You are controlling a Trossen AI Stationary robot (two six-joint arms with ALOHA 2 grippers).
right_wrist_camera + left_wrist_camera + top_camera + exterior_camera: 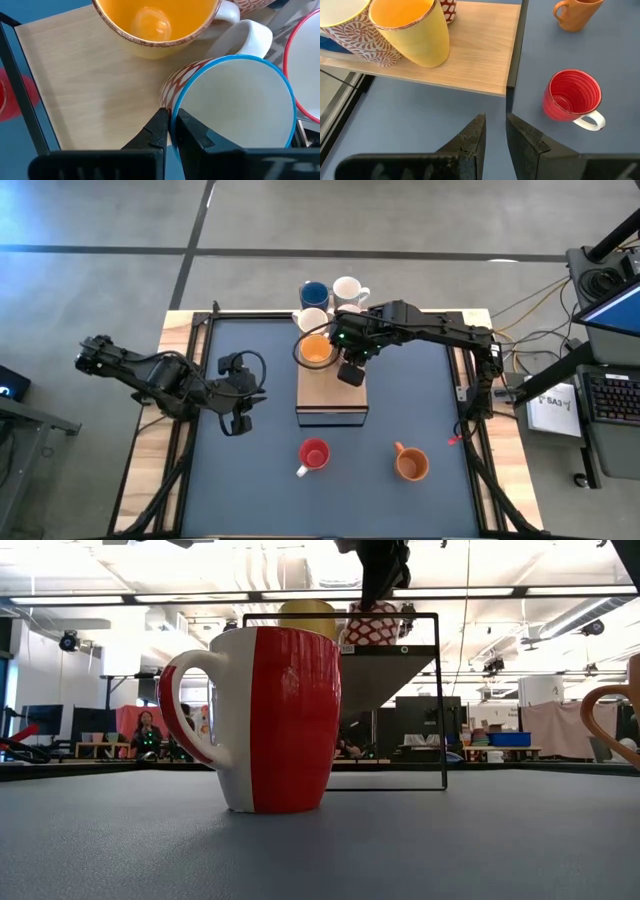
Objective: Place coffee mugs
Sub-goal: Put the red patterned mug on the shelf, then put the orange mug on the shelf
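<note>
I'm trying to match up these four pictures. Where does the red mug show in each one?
High view: red mug on the blue mat, just below the wooden board.
Low view: fills the centre.
Left wrist view: at right, seen from above.
Right wrist view: only a red blur at the left edge.
Shared landmark: the wooden board.

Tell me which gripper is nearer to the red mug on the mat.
Left. The left gripper hangs high over the mat, to the left of the red mug, with a gap between. The right gripper is farther off, above the wooden board among other mugs.
</note>
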